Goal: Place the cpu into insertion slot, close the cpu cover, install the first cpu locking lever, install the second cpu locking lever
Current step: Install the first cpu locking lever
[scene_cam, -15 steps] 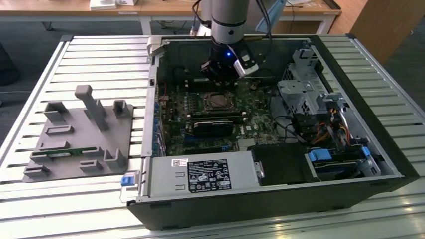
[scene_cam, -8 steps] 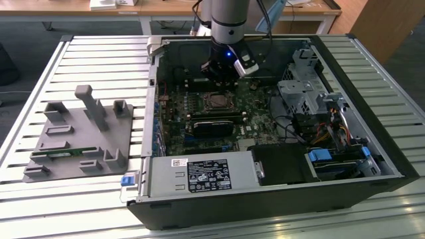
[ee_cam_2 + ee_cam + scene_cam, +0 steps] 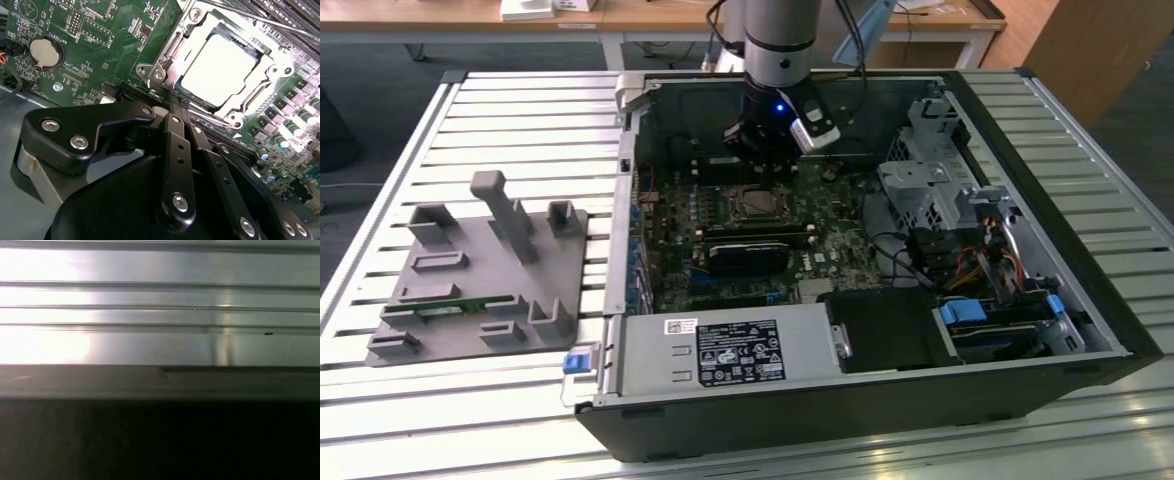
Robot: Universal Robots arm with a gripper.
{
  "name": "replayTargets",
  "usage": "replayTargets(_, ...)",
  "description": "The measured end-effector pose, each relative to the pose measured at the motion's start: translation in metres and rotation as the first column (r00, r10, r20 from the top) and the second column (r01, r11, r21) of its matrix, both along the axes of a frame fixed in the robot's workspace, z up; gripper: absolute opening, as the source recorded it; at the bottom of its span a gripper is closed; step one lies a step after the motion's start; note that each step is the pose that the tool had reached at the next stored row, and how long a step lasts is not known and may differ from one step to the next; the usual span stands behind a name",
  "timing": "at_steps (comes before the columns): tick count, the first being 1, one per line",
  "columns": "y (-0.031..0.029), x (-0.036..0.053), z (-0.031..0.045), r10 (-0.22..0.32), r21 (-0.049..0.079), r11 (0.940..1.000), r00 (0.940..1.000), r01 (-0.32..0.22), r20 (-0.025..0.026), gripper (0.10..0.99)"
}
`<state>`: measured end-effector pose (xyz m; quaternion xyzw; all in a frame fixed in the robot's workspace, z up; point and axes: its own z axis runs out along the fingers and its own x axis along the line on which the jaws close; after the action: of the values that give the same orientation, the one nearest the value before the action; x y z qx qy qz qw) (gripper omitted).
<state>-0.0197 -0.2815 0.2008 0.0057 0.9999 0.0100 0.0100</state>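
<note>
The cpu [image 3: 220, 67], a bright silver square, lies in the insertion slot [image 3: 754, 205] on the green board inside the open computer case. The cpu cover [image 3: 167, 52], a silver frame, lies flat around it. A thin metal lever rod [image 3: 260, 19] runs along the socket's far side. My gripper [image 3: 173, 100] is shut, its black fingers [image 3: 177, 145] pressed together with nothing seen between them. The tips rest at the socket's corner by the cover's tab. In the exterior view the gripper [image 3: 763, 158] hangs just behind the socket.
A grey fixture plate [image 3: 474, 270] with a green module lies on the slatted table at the exterior view's left. Inside the case are a black card [image 3: 750, 248], a power supply [image 3: 720, 352] and drive cages [image 3: 947, 190]. A coin battery [image 3: 44, 51] sits on the board.
</note>
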Motion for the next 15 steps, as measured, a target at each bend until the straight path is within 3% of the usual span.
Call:
replayTargets(9,0.0018,0.0007,-0.0025,0.000,-0.021,0.9998,1.0000,0.000,-0.0006,0.106)
replayTargets(12,0.0024,0.0017,-0.0035,0.000,-0.020,0.9998,1.0000,0.000,-0.0014,0.106)
replayTargets(15,0.0027,0.0024,-0.0040,0.000,-0.006,1.0000,1.0000,0.000,-0.0012,0.106)
